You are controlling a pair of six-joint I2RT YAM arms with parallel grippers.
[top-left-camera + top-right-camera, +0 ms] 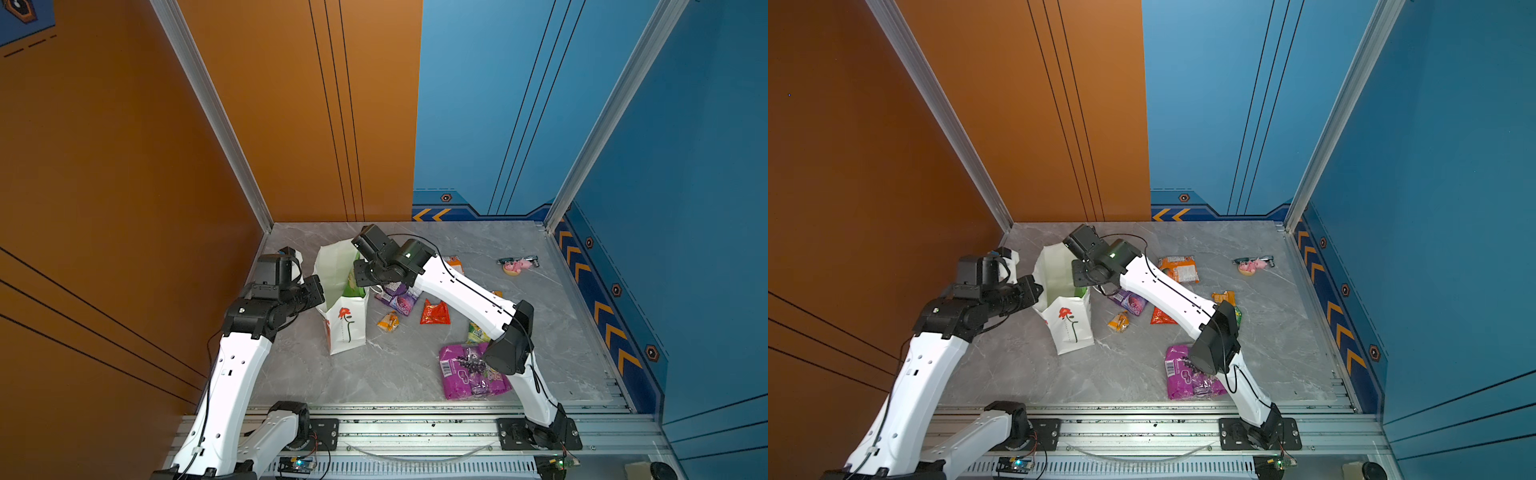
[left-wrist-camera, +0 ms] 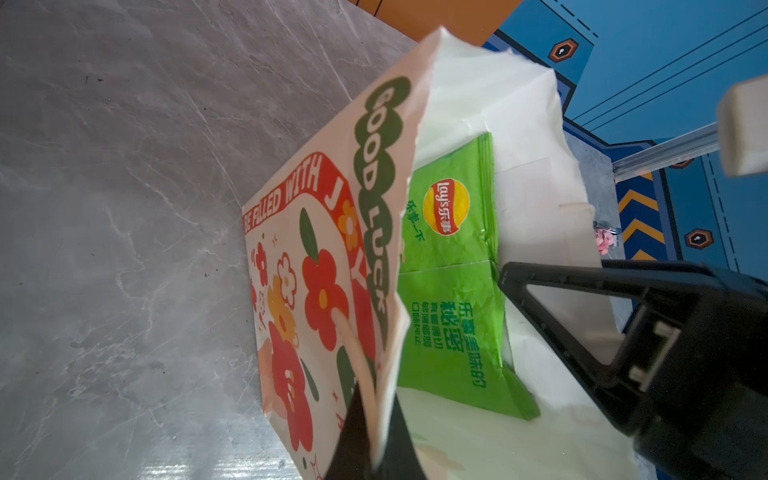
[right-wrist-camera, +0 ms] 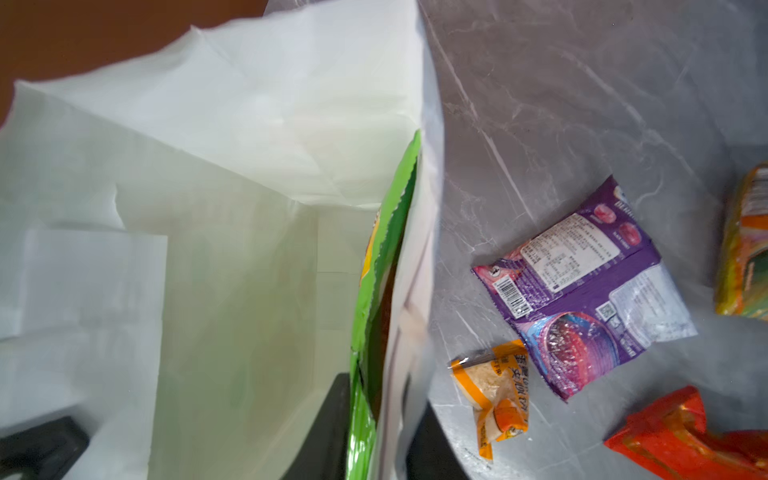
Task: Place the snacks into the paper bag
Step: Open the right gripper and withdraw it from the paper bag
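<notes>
Inside paper bag (image 2: 316, 249), green packet (image 2: 449, 291), just beside right pincer (image 1: 360, 282)

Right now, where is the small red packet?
In both top views the small red packet lies on the table right of the paper bag, between the tiny orange-yellow packet and the right arm, close to the purple packet.

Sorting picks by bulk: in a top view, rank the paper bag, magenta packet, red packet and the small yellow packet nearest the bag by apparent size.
1. paper bag, standing tall, so nearer the camera
2. magenta packet, partly hidden
3. red packet
4. small yellow packet
</notes>
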